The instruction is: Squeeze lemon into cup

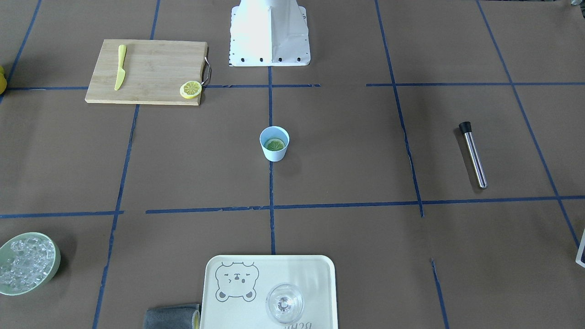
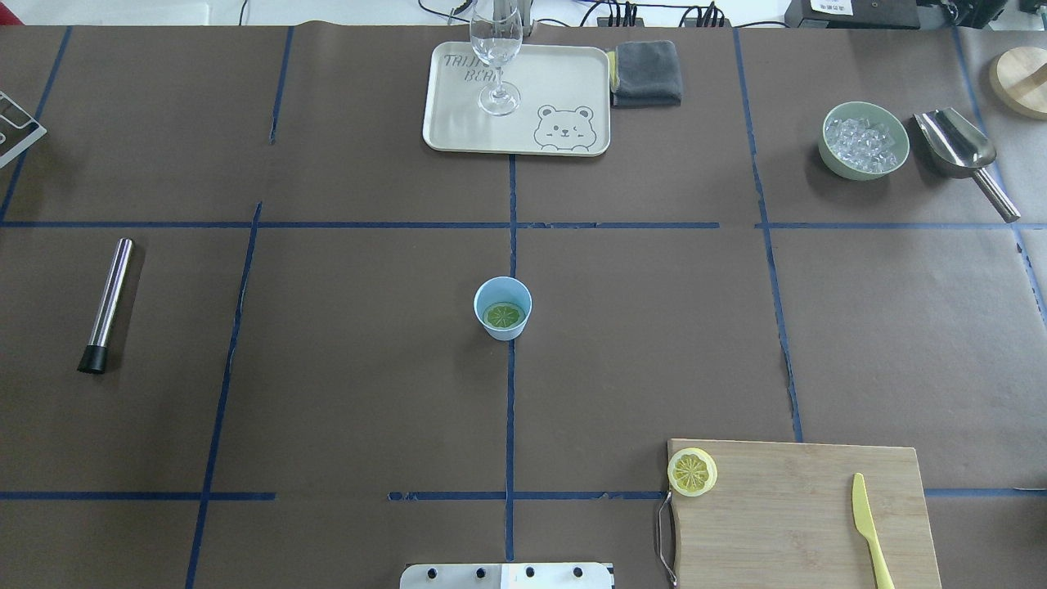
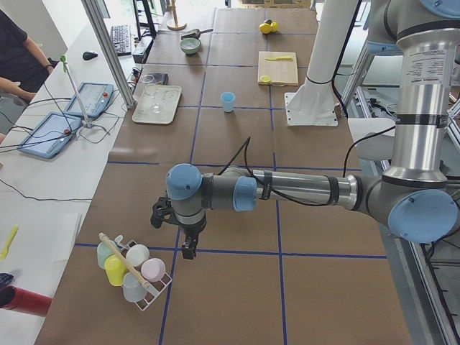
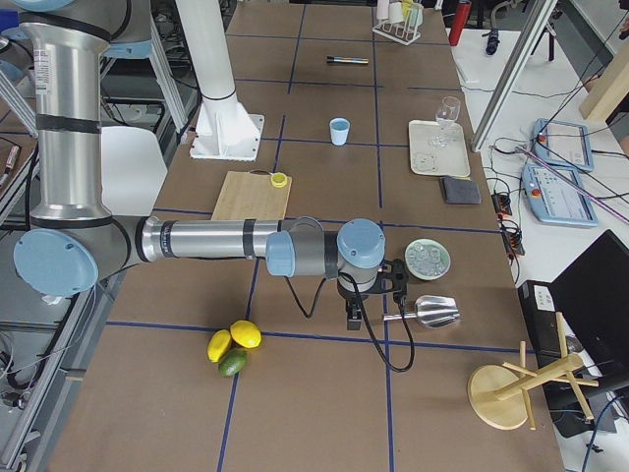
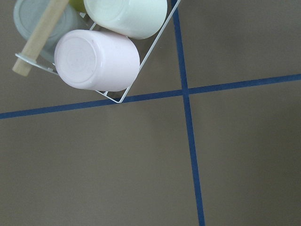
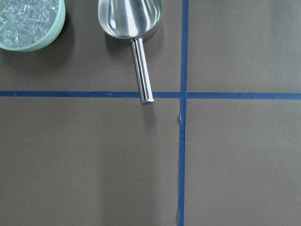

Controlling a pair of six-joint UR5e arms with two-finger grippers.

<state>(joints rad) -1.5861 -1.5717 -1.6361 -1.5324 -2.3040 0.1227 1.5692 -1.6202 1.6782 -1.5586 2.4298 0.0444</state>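
Note:
The lemon slice [image 1: 190,89] lies on the corner of the wooden cutting board [image 1: 151,73], by its metal handle; it also shows in the overhead view [image 2: 692,471]. The pale blue cup [image 1: 274,143] stands upright at the table's middle [image 2: 502,307], with a green citrus slice lying inside it. My left gripper [image 3: 183,244] hangs far off at the table's left end beside a cup rack. My right gripper [image 4: 356,313] hangs at the right end near the metal scoop. Neither shows its fingers in a wrist view; the right one is open, but I cannot tell whether the left one is open or shut.
A yellow knife [image 2: 869,529] lies on the board. A tray [image 2: 458,114] with a clear glass [image 2: 496,49] and a grey cloth [image 2: 647,73] sit at the far edge. The green ice bowl [image 2: 865,140], scoop [image 2: 957,147], steel muddler [image 2: 108,304] and cup rack [image 5: 101,52] are spread around.

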